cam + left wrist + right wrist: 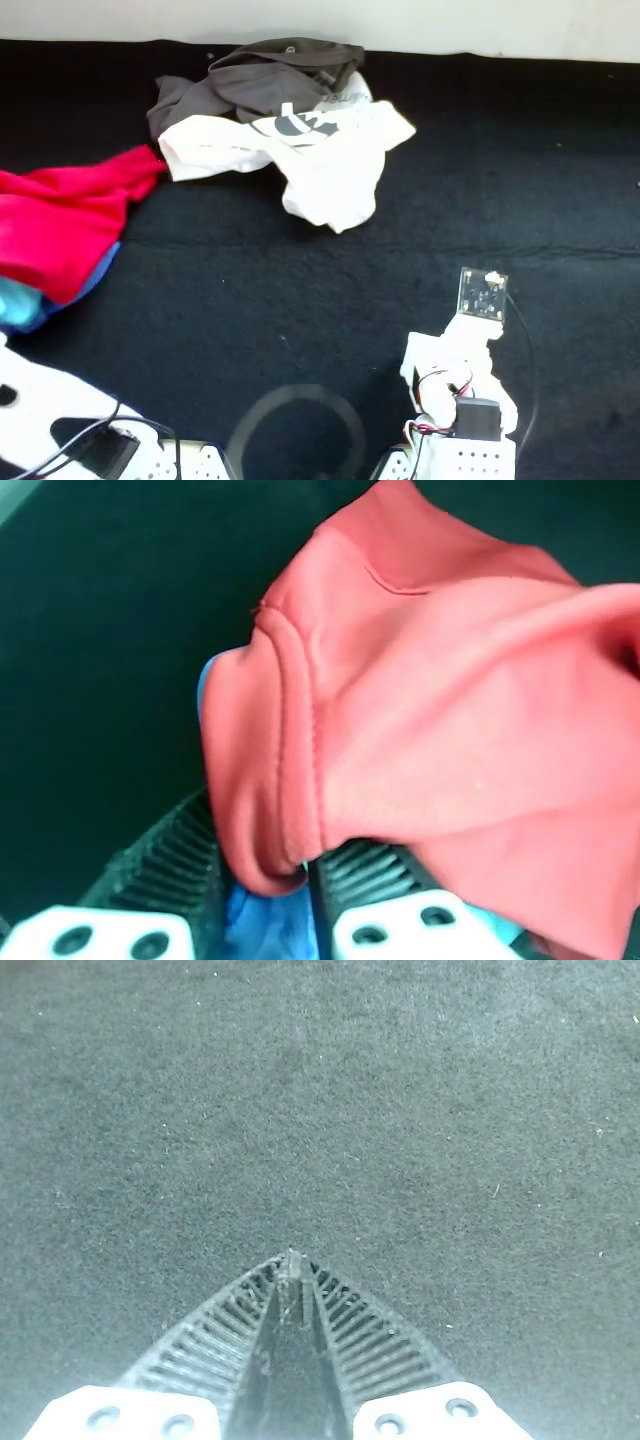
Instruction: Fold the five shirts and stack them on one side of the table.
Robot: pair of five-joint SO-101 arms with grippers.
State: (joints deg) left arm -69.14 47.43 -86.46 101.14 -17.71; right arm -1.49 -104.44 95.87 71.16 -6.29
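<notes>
Pickup looks the step in hand: left jaws clamp the red shirt (65, 220), heaped on a blue shirt (98, 272) at 9 o'clock of the surface (300, 300), right jaws sit together at 5 o'clock; next it likely needs pulling clear to spread flat.

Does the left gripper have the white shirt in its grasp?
No, the left gripper is shut on a fold of the red shirt, while the white shirt lies apart from it, untouched.
</notes>
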